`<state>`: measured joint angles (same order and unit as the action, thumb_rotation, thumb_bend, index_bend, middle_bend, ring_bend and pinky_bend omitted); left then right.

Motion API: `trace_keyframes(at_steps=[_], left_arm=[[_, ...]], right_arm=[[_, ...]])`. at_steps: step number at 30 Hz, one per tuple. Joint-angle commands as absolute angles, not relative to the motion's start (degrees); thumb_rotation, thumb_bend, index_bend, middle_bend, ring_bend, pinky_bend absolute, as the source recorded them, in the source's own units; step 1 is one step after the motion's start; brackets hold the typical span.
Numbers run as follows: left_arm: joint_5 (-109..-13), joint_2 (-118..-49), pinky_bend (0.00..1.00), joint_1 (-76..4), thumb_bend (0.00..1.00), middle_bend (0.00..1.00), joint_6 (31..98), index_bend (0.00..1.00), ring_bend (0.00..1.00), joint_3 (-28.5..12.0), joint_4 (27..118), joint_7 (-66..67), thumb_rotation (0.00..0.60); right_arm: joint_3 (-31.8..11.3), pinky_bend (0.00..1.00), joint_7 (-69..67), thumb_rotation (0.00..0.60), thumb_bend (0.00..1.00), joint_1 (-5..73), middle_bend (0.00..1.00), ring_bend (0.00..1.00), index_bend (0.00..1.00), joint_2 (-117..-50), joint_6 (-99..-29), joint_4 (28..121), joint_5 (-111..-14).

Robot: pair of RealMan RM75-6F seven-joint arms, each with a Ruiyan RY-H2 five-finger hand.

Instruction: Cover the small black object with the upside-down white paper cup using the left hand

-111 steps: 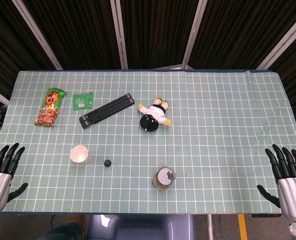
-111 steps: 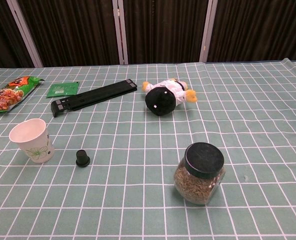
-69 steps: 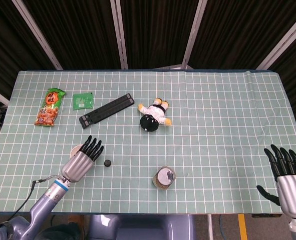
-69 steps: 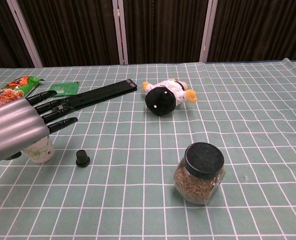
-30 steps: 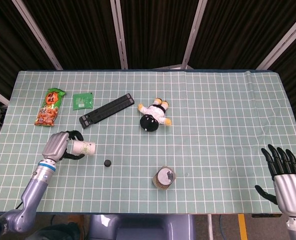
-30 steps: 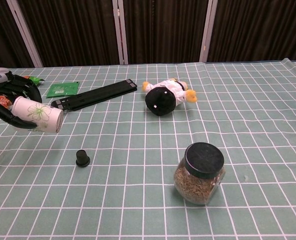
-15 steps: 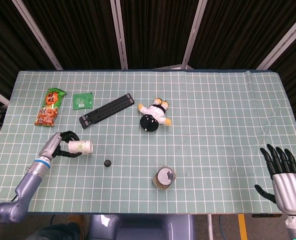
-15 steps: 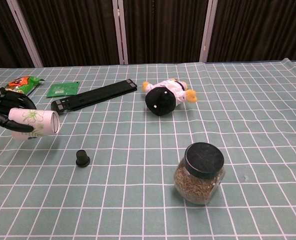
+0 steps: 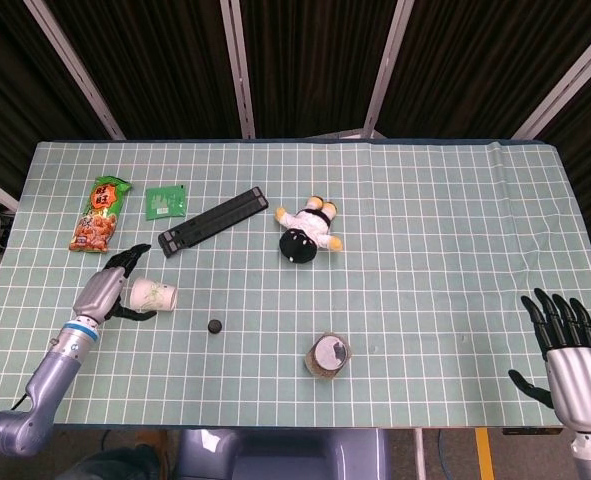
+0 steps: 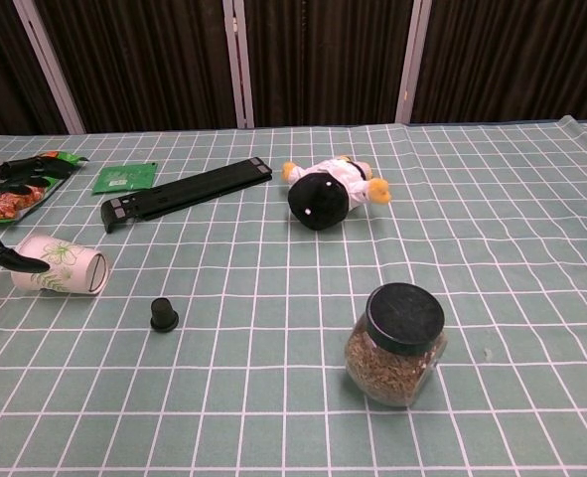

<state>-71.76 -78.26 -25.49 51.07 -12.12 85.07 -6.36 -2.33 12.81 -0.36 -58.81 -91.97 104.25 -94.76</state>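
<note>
The white paper cup (image 9: 153, 296) (image 10: 60, 276) lies on its side on the green checked cloth, mouth facing right. My left hand (image 9: 103, 292) is just left of it, at the cup's base end. Its fingers (image 10: 20, 167) are spread wide above the cup and no longer wrap it; the thumb (image 10: 10, 256) lies along the cup's near side. The small black object (image 9: 215, 326) (image 10: 163, 315) stands uncovered a little to the right of the cup and nearer the front. My right hand (image 9: 570, 360) hangs open off the table's front right corner.
A jar of grains with a black lid (image 9: 327, 356) (image 10: 396, 344) stands front centre. A plush toy (image 9: 308, 228) (image 10: 330, 194), a long black bar (image 9: 212, 221) (image 10: 186, 192), a green packet (image 9: 165, 201) and a snack bag (image 9: 100, 214) lie further back.
My left hand lifted the cup and tipped it sideways; now its fingers have spread and the cup lies on its side on the cloth. The right hand stayed put.
</note>
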Motion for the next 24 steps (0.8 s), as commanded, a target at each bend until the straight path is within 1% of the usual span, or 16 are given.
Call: trace_keyframes(at_steps=[1,3,6,9,12,16,22,24], left_arm=[[-77.48,-77.67,0.00,-25.25,0.00,0.00,59.40,0.00,0.00,-8.12,89.30,12.90,0.600],[-75.05,-78.32,0.00,-25.06,0.00,0.00,61.09,0.00,0.00,-7.25,91.83,24.16,0.600],[-69.99,-81.03,0.00,-25.09,0.00,0.00,65.65,0.00,0.00,-6.00,95.29,45.54,0.600],[-66.13,-84.48,0.00,-25.40,0.00,0.00,69.43,0.00,0.00,-5.57,96.55,57.91,0.600],[-64.33,-87.43,0.00,-25.75,0.00,0.00,71.43,0.00,0.00,-5.19,95.46,63.43,0.600],[-62.09,-92.55,0.00,-26.46,0.00,0.00,73.00,0.00,0.00,-4.53,91.66,68.33,0.600],[-61.19,-95.39,0.00,-27.20,0.00,0.00,73.79,0.00,0.00,-4.53,88.35,68.72,0.600],[-61.43,-95.61,0.04,-27.43,0.00,0.01,73.57,0.01,0.00,-4.48,87.58,67.97,0.600]], right_arm=[[-2.29,0.00,12.67,0.600,0.00,-0.39,0.00,0.00,0.00,-58.71,-92.10,104.30,-94.92],[-2.36,0.00,12.39,0.600,0.00,-0.47,0.00,0.00,0.00,-58.57,-92.32,104.35,-94.89],[-2.52,0.00,11.99,0.600,0.00,-0.50,0.00,0.00,0.00,-58.43,-92.42,104.26,-94.55],[-2.50,0.00,11.80,0.600,0.00,-0.46,0.00,0.00,0.00,-58.35,-92.30,104.15,-94.45],[-2.49,0.00,11.59,0.600,0.00,-0.49,0.00,0.00,0.00,-58.26,-92.35,104.14,-94.44],[-2.72,0.00,10.71,0.600,0.00,-0.60,0.00,0.00,0.00,-57.90,-92.55,103.95,-93.83],[-2.78,0.00,10.24,0.600,0.00,-0.53,0.00,0.00,0.00,-57.70,-92.44,103.85,-93.66],[-2.79,0.00,10.18,0.600,0.00,-0.52,0.00,0.00,0.00,-57.68,-92.36,103.82,-93.54]])
